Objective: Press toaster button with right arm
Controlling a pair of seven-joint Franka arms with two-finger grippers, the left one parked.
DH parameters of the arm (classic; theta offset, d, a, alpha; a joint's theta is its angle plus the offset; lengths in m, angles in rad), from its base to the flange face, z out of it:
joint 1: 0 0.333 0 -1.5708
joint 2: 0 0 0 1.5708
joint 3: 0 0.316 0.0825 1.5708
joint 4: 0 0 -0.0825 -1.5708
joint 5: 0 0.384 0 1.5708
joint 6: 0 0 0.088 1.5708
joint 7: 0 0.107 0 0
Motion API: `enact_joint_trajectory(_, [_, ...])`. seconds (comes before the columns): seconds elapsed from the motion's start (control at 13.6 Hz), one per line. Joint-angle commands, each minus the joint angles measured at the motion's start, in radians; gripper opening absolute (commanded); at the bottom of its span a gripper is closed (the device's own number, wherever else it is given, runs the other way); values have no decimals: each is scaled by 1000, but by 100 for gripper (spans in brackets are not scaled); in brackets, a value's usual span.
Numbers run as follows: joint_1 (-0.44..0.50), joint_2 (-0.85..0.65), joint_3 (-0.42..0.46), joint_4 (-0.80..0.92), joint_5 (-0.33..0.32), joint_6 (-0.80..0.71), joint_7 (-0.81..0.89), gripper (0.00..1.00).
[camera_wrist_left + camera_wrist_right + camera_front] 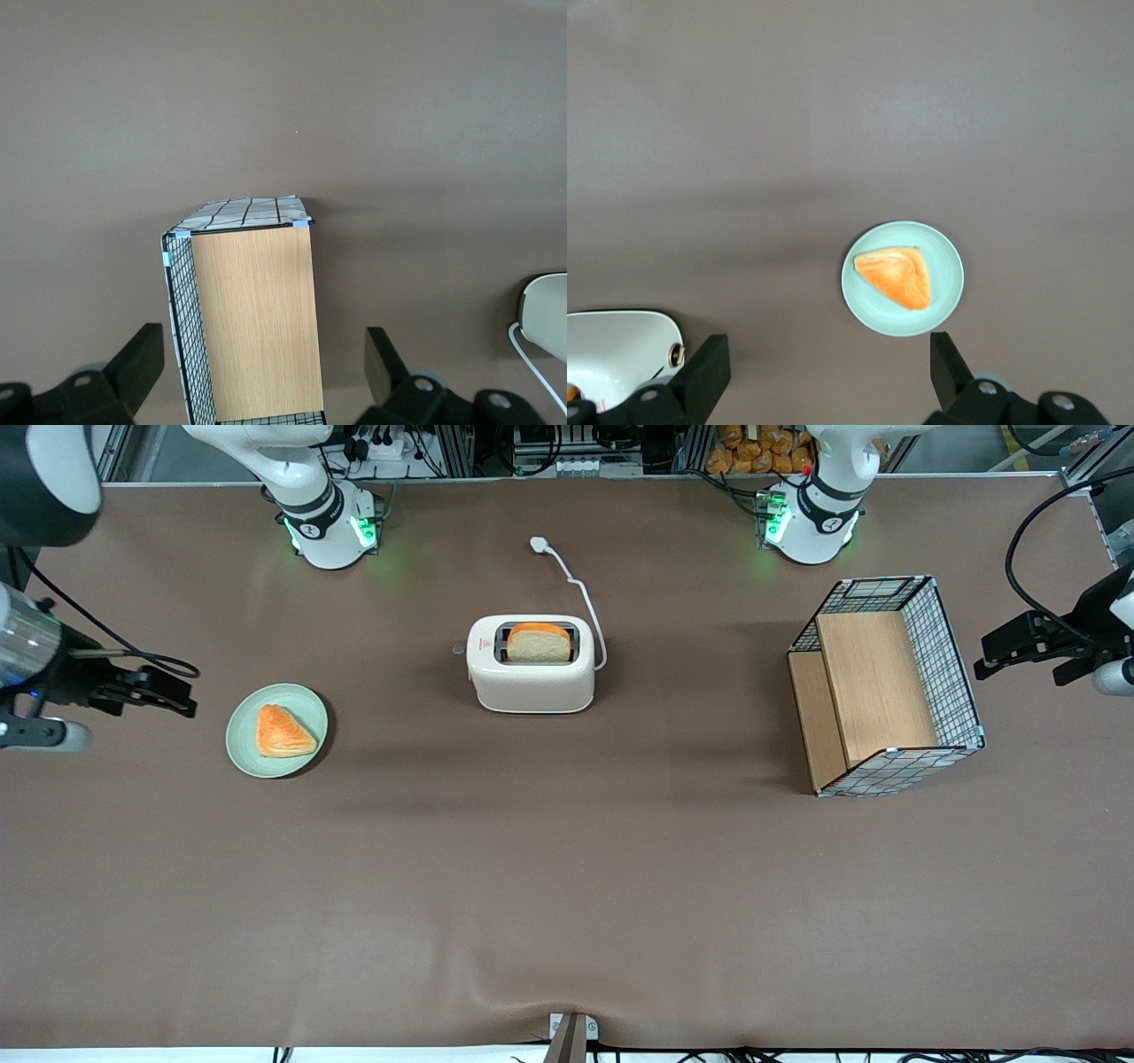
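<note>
The cream-white toaster [532, 677] stands mid-table with a bread slice [539, 644] in its top slot. Its small grey button [459, 649] sticks out of the narrow end that faces the working arm's end of the table. My right gripper [182, 698] is open and empty. It hovers over the table toward the working arm's end, beside the green plate [244, 751] and well apart from the toaster. In the right wrist view the open gripper [828, 359] frames bare table, with the toaster's end [611, 350] and its button [678, 356] beside one finger [709, 367].
The green plate [864, 305] holds an orange triangular pastry [283, 732]. The toaster's white cord runs to a plug [538, 542] farther from the front camera. A wire-mesh wooden basket [886, 686] stands toward the parked arm's end and also shows in the left wrist view [252, 319].
</note>
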Motion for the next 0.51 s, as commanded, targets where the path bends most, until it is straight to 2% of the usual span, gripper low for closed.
enact_joint_trajectory(0.0, [-19, -100, 6, -72, 27, -9, -2, 100])
enact_joint_trajectory(0.44, [20, -137, -57, -105, 27, 17, 1, 100])
